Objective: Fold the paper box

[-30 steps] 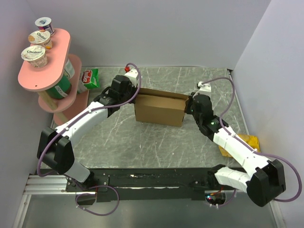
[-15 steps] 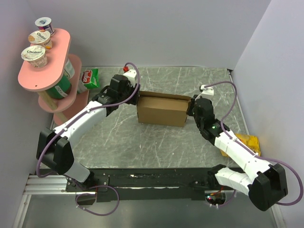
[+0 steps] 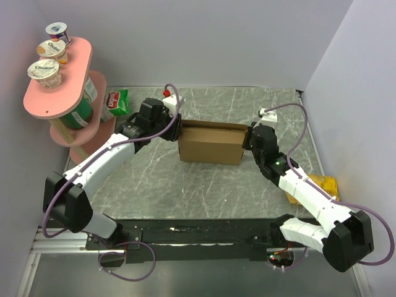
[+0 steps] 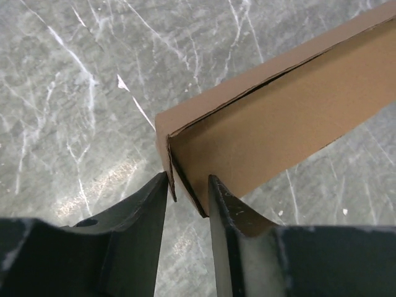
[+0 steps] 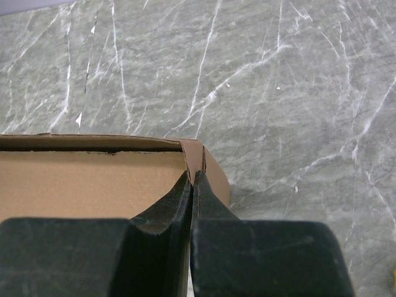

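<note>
High overhead; wrist close-ups on paper box [image 3: 209, 145]

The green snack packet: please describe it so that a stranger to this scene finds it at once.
Find the pink three-tier shelf stand at the left of the grey marble-patterned table. Just right of it lies a small crinkled green snack packet. Unlike the white yogurt cups on the shelf, it lies on the table and bears a red label.

The grey marbled table [image 3: 185, 185] carries the paper box [image 3: 210, 143] near its middle. A green snack bag [image 3: 116, 102] lies far left, a yellow packet [image 3: 323, 184] at the right edge.
</note>
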Robot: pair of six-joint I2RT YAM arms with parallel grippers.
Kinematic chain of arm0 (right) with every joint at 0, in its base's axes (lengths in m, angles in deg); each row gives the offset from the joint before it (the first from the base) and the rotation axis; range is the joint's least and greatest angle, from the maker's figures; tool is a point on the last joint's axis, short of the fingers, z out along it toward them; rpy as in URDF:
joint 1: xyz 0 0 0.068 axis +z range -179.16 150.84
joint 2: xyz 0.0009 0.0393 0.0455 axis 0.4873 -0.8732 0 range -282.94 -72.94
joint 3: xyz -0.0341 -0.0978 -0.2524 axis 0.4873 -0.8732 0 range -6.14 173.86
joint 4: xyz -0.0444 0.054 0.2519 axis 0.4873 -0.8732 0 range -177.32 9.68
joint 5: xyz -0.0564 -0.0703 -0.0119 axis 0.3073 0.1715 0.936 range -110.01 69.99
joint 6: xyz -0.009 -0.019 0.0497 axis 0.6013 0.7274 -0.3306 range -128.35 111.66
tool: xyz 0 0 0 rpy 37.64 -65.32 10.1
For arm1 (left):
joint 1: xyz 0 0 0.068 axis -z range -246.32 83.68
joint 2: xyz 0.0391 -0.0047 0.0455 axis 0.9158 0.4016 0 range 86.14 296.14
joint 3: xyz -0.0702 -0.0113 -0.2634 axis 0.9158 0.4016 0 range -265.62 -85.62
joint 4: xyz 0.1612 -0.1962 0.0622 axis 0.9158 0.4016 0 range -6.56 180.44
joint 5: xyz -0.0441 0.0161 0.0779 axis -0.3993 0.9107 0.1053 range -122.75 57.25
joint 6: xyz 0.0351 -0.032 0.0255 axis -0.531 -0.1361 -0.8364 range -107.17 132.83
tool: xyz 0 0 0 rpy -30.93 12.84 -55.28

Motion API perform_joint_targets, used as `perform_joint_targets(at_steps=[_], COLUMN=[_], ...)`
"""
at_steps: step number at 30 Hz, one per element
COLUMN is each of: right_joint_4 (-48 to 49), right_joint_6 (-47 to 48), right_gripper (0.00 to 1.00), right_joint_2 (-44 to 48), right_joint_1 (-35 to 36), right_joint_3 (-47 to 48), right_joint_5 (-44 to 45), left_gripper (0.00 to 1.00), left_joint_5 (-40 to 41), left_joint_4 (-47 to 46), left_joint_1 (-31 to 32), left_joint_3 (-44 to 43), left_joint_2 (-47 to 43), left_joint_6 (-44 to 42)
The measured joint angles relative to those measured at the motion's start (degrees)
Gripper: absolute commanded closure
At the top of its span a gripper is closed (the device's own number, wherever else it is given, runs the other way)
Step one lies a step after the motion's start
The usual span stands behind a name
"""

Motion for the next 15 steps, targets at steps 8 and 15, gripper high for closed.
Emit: perform_joint_targets(at_steps=[8,15], right_joint_4=[-0.63,-0.63], right_joint_6=[0.17,0.20], right_gripper=[1.00,1.00], right_joint_2=[-0.22,-0.22], right_joint_1=[0.00,0.00], right_joint_3=[0.46,0.46], right_joint_5=[-0.07,-0.17], left_gripper=[0.58,0.63], left_joint_5=[-2.60,-2.75], left_joint_4=[0.17,-0.96], left_joint_1=[-1.81,-3.87], left_joint_3=[0.00,0.15], left_joint_2=[-0.33,-1.22], left_joint_6=[0.74,2.47])
